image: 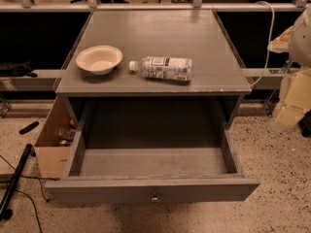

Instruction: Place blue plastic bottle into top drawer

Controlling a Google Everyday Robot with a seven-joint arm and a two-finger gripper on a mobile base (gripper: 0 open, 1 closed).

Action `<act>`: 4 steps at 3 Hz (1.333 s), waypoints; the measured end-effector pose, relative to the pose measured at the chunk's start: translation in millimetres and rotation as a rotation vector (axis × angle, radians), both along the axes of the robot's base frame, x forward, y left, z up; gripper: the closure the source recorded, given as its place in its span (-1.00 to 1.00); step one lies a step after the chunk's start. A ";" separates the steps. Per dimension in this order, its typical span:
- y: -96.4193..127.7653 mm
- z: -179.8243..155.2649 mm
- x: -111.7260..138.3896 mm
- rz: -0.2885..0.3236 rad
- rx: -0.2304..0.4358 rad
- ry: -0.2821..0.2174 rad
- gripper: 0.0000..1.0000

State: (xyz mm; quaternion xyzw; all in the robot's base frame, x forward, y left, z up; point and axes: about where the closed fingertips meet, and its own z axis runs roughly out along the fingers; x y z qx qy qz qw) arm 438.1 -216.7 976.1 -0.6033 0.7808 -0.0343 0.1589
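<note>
The blue plastic bottle (pixel 163 68) lies on its side on the grey cabinet top (pixel 155 28), near the front edge, with its white cap pointing left toward the bowl. The top drawer (pixel 150 191) is pulled out wide below it. Its inside looks empty, and its small round knob (pixel 154 197) faces me. My gripper (pixel 292 101) shows as pale cream shapes at the right edge of the view. It is to the right of the cabinet and well apart from the bottle, holding nothing that I can see.
A cream round bowl (pixel 99 58) stands left of the bottle. A tan cardboard box (pixel 51 147) sits on the floor left of the drawer. A black pole (pixel 14 178) and cables lie at the far left. A rail (pixel 146 6) runs behind the cabinet.
</note>
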 end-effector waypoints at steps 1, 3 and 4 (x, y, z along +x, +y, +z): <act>0.0 0.0 0.0 0.000 0.000 0.000 -1.00; 22.7 10.4 37.8 0.080 0.189 -0.044 -1.00; 45.2 21.5 80.0 0.136 0.352 -0.072 -1.00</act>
